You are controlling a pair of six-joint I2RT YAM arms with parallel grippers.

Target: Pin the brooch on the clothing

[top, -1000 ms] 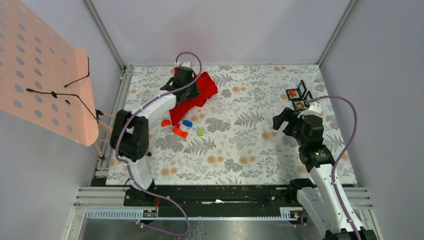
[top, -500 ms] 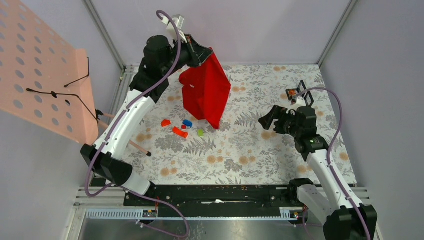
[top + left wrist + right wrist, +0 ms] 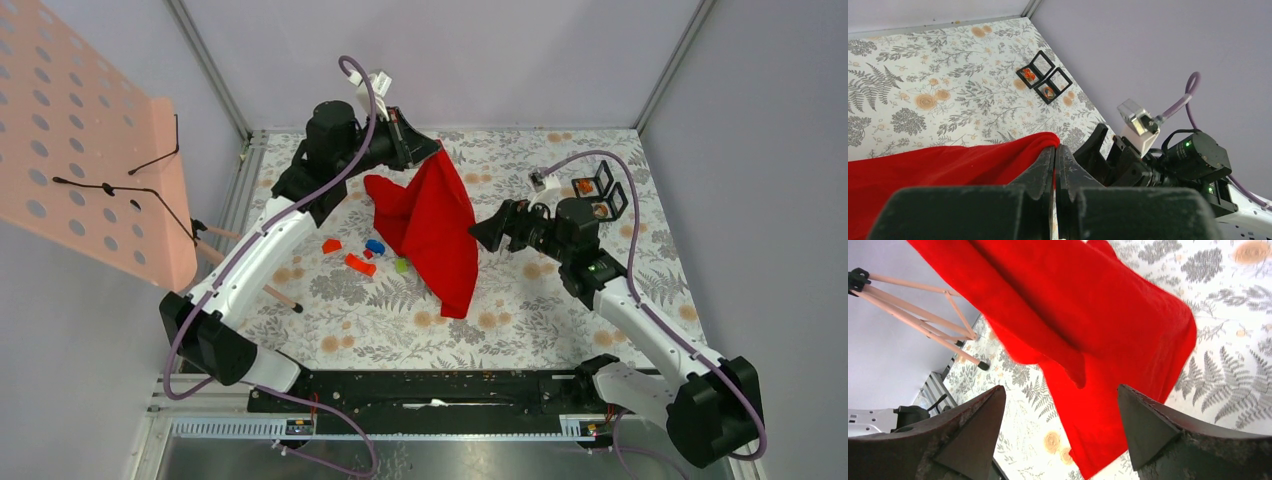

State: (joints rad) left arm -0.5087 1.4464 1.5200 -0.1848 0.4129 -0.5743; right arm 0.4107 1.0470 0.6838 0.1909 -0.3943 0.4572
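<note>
The clothing [image 3: 435, 225], a bright red shirt, hangs from my left gripper [image 3: 437, 151], which is raised over the back middle of the mat. In the left wrist view that gripper [image 3: 1055, 148] is shut on a fold of the red fabric [image 3: 948, 162]. My right gripper [image 3: 490, 228] is open just right of the hanging shirt and faces it. Its wrist view shows the shirt [image 3: 1088, 325] ahead of the gripper [image 3: 1060, 388], with nothing between the fingers. Two small black-framed boxes [image 3: 597, 195] at the back right each hold an orange brooch [image 3: 1029, 75].
Several small coloured bricks [image 3: 360, 264] lie on the floral mat [image 3: 520, 330] left of the shirt. A pink perforated board [image 3: 90, 150] stands at the left on a wooden tripod, one leg [image 3: 923, 320] reaching the mat's left edge. Grey walls enclose the table.
My left arm lifted the shirt off the mat and carried it to the right. My right arm swung left from the black boxes to the shirt, its jaws narrowing slightly.
</note>
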